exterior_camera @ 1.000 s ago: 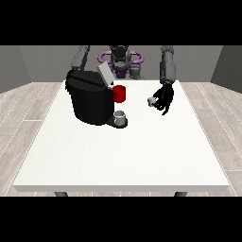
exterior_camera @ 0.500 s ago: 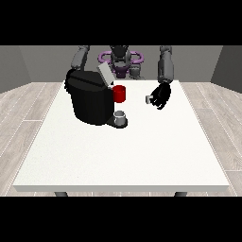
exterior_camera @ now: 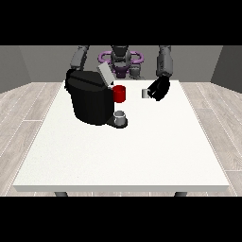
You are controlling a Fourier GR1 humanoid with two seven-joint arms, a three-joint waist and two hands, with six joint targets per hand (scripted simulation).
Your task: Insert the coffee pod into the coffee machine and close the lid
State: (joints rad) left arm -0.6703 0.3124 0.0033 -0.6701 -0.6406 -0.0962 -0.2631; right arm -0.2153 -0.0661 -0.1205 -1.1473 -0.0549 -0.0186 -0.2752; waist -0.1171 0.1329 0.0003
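While the black hand at the view's right (exterior_camera: 159, 89) pinches a small grey coffee pod (exterior_camera: 145, 93), right of the black boxy coffee machine (exterior_camera: 90, 97), no lettering is legible

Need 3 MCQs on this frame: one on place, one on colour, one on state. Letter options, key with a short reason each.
1. Where is the coffee pod?
A. On the machine's drip tray
B. At the robot hand at the view's right, above the table
C. Lying at the table's near edge

2. What colour is the cup-like part on the coffee machine's right face in the view?
A. Red
B. Blue
C. Green

3. What state is the machine's lid in?
A. Shut flat
C. Removed and lying on the table
B. Raised, tilted up

Key:
1 B: the small light pod sits at the fingers of the dark hand, right of the machine.
2 A: it shows plainly red against the black body.
3 B: the grey lid slants upward above the machine's top.
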